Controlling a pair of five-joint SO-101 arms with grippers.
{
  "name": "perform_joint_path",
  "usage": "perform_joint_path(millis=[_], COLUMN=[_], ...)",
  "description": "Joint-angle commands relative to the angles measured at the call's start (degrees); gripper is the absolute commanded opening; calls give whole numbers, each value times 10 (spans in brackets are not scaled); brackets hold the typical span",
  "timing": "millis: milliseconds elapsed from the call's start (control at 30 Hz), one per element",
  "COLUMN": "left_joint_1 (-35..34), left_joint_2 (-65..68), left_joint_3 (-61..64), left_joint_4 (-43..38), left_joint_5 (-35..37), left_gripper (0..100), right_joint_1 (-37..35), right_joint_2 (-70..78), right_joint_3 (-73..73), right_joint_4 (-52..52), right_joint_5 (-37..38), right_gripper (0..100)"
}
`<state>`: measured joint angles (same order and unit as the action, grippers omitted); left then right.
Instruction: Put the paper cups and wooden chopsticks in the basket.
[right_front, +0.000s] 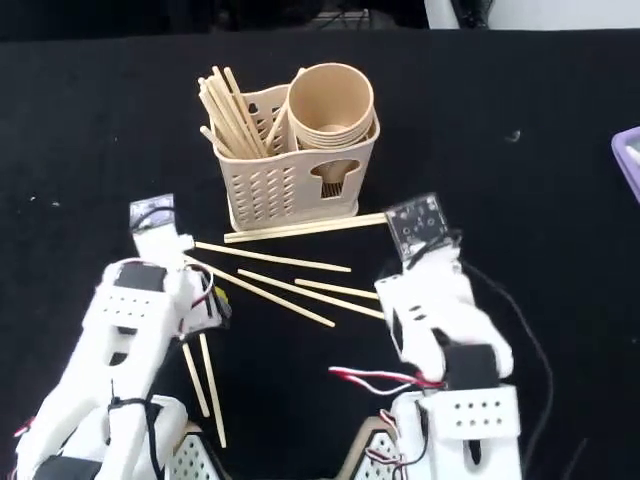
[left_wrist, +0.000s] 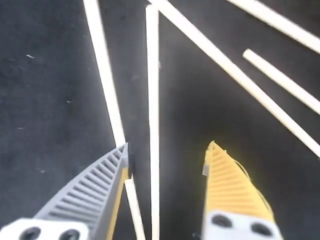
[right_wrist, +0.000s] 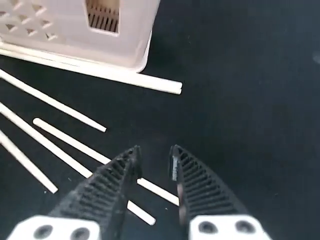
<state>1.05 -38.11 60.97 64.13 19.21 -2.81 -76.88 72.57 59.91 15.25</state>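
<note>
Straddling chopstick (left_wrist: 152, 125), left claw (left_wrist: 167, 146) spread apart; right claw (right_wrist: 155, 154) narrowly parted above second chopstick (right_wrist: 70, 139).

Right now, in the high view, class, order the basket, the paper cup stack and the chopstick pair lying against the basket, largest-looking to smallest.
1. basket
2. paper cup stack
3. chopstick pair: roughly basket-wide in length, but so thin it covers least.

One basket (right_front: 285, 185) stands at 12 o'clock on the desk (right_front: 520, 250). It holds one nested stack of paper cups (right_front: 330, 100), too tightly stacked to count, and one bundle of chopsticks (right_front: 228, 110). Eight more lie loose: two (right_front: 300, 228) against the basket, four (right_front: 272, 257) at centre, two (right_front: 212, 390) at 7 o'clock.
</note>
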Motion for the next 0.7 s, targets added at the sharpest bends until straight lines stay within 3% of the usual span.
perform_joint_path(millis=[0,200,400,667], left_joint_1=[-10,-58,-65,-65], left_joint_2=[-6,-6,11,210], left_joint_3=[44,59,61,-49], left_joint_4=[-73,-76,-76,-42], left_joint_5=[15,12,-17,-18], left_gripper=[247,247,247,242], right_joint_1=[7,7,7,7], right_joint_2=[-61,-108,-140,-150], right_joint_3=[87,131,154,160], right_joint_4=[-63,-63,-62,-62], right_joint_5=[-37,-37,-38,-38], right_gripper=[106,106,106,106])
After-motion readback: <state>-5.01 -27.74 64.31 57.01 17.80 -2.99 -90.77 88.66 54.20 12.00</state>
